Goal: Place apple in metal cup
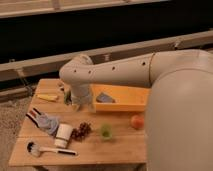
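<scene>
My gripper hangs at the end of my downturned wrist, well above the far-left part of the wooden table, and it shows only as a pale shape below the wrist. It is partly open, and I can see nothing in it. Just to its left lies a flat yellow item. Just to its right, behind my wrist, sits a yellow tray with a small blue-grey object in it.

Nearer the front, a blue-grey cloth lies to the left. Beside it stands a white cup, and a dark grape cluster touches the cup's right side. A small green cup stands to the right of the grapes. A spoon lies along the front-left edge.

The apple rests on the table at the right, near the green cup, just in front of the tray and well apart from my gripper. I cannot pick out the metal cup for sure.
</scene>
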